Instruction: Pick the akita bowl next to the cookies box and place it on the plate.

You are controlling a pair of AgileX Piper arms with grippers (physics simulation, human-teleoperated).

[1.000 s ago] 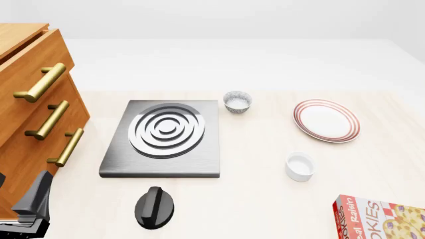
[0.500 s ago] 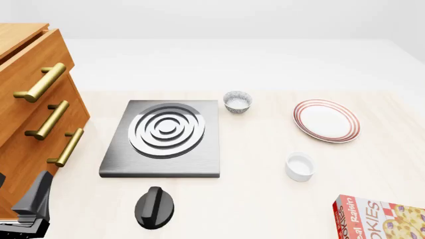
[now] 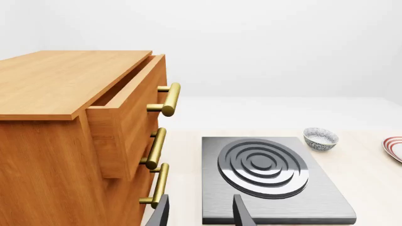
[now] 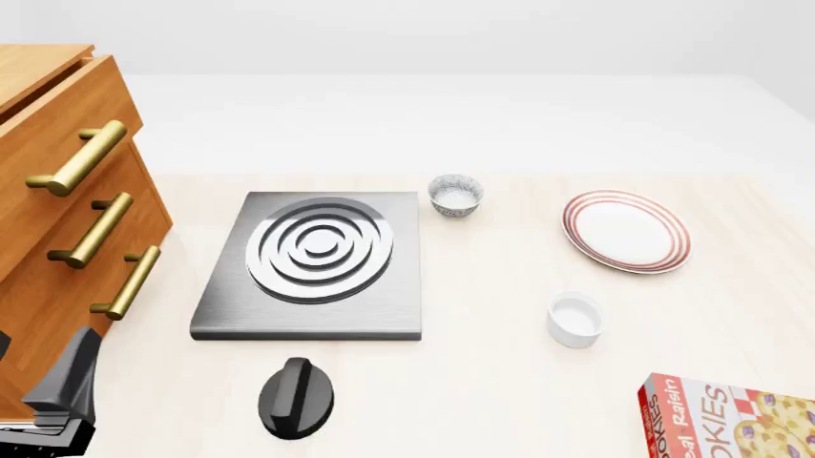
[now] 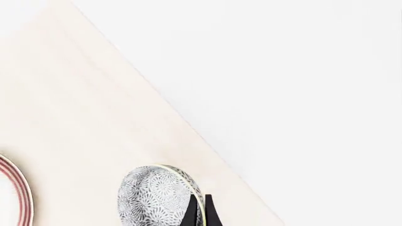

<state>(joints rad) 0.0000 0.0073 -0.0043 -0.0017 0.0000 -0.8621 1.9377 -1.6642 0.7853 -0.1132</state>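
Two patterned bowls: one akita bowl shows only in the right wrist view; a second akita bowl stands upright on the surface, just beyond the far right corner of the stove burner.
Right jaws: the right gripper has its two dark fingers drawn almost together, with the thin pale rim of the akita bowl clamped between them.
Bowl relative to jaws: one finger lies against the patterned outer wall; the other sits on the inner side of the rim. The body of the bowl bulges out to one side of the grip.
Bowl height: whether it rests on the surface or hangs clear of it cannot be told.
Plate: the plate appears as a red-ringed edge near the held bowl, not touching it. In the front view the plate lies flat and bare at the right.
Cookies box: the cookies box lies flat at the near right corner, cut off by the frame. No bowl shows beside it in the front view.
Left jaws: the left gripper is spread apart with nothing between its fingers, low beside the wooden drawer cabinet.
Other items: a plain white bowl stands between plate and box; a black knob lies in front of the burner.
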